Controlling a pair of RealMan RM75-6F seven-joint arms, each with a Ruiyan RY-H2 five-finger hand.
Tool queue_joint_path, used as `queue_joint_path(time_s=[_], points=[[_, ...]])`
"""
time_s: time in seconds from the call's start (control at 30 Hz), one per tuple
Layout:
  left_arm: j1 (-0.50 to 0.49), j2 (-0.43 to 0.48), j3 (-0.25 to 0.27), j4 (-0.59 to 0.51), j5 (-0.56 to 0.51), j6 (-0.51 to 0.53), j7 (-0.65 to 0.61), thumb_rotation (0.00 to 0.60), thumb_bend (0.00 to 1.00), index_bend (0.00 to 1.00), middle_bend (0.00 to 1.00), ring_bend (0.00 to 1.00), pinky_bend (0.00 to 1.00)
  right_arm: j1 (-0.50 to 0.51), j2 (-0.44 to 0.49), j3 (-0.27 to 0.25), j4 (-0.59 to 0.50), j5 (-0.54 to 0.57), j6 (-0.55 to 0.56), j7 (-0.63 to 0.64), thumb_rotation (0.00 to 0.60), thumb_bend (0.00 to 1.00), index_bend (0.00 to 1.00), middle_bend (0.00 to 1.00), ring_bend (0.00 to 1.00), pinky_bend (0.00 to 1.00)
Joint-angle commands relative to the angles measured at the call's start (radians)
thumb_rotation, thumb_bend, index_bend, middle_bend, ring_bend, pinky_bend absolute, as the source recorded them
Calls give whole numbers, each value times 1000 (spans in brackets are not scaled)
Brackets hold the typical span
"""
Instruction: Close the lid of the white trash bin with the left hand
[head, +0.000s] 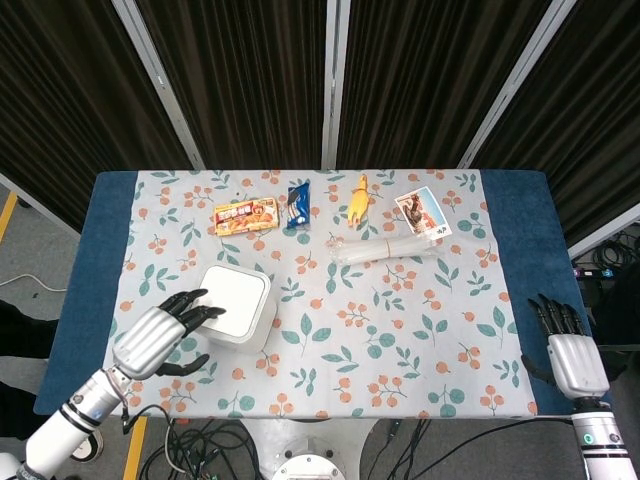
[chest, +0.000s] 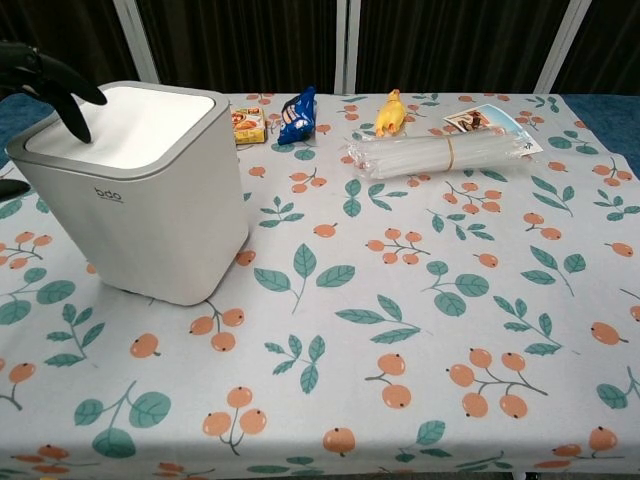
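Note:
The white trash bin (head: 237, 306) (chest: 140, 190) stands on the left half of the table, its flat lid (chest: 135, 117) lying flush and closed. My left hand (head: 160, 335) (chest: 45, 82) is at the bin's near-left corner with fingers spread, fingertips over the lid's left edge; I cannot tell if they still touch it. It holds nothing. My right hand (head: 560, 347) rests open at the table's right front corner, far from the bin, and does not show in the chest view.
Along the back of the table lie an orange snack box (head: 246, 215), a blue packet (head: 297, 205), a yellow toy (head: 357, 200), a picture card (head: 421, 212) and a clear bag of straws (head: 385, 250). The floral cloth (head: 400, 340) covers the table.

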Motion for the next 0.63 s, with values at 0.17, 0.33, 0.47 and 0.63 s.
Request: queue_joint_path(time_s=[0.17, 0.33, 0.47, 0.63], points=[[48, 45, -22, -7, -8, 104, -15, 486, 327, 189, 284, 67, 173, 0, 1, 0, 0, 0, 1, 3, 600, 189, 0, 0, 0, 0], [151, 14, -47, 104, -98, 251, 71, 481, 327, 198, 242, 67, 172, -3, 8, 4, -7, -2, 12, 10, 600, 190, 0, 0, 0, 0], [225, -38, -24, 200, -160, 297, 84, 482, 327, 206, 215, 67, 169, -2, 16, 10, -14, -4, 21, 9, 600, 189, 0, 0, 0, 0], [279, -109, 1, 313, -172, 322, 95, 483, 323, 191, 169, 67, 167, -2, 20, 8, -31, -11, 24, -1, 600, 189, 0, 0, 0, 0]])
